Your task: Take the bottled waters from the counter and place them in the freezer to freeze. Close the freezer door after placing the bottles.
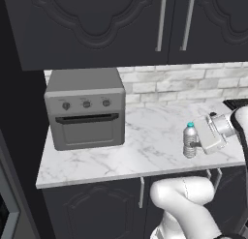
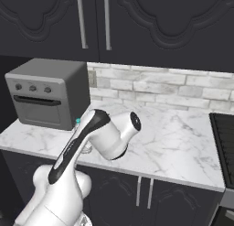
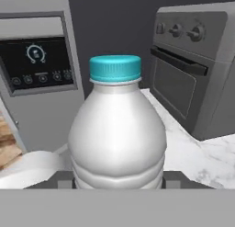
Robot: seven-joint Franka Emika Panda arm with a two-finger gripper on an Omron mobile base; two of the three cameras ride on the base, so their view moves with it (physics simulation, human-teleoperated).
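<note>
Currently the gripper [image 1: 196, 145] is clamped sideways on one bottled water [image 1: 190, 140], which stands upright near the front edge of the counter [image 1: 145, 151], right of the toaster oven [image 1: 86, 109]. In the hand view the bottle [image 3: 117, 134] sits centred between the finger tips, teal cap [image 3: 114, 68] up, with the fridge's wider door and its black dispenser panel [image 3: 36, 65] beyond it. In the right base view the arm covers the bottle except for a sliver of cap [image 2: 78, 121] and part of its base.

Risks, as judged:
- The ribbed plastic is smooth and rounded; a fast lift or swing may let it slip or rotate in the jaws.
- The grip sits low on the body, so the bottle could tip during the carry.
- The toaster oven stands close on the path toward the fridge; a low sweep may clip it.
- The bottle is near the counter edge, so a slip here drops it to the floor.

Count: bottled waters visible, one (the task implies more); toaster ovens, one; upper cabinet handles [image 1: 161, 21], two; lower cabinet handles [image 2: 143, 191], two in the right base view.
</note>
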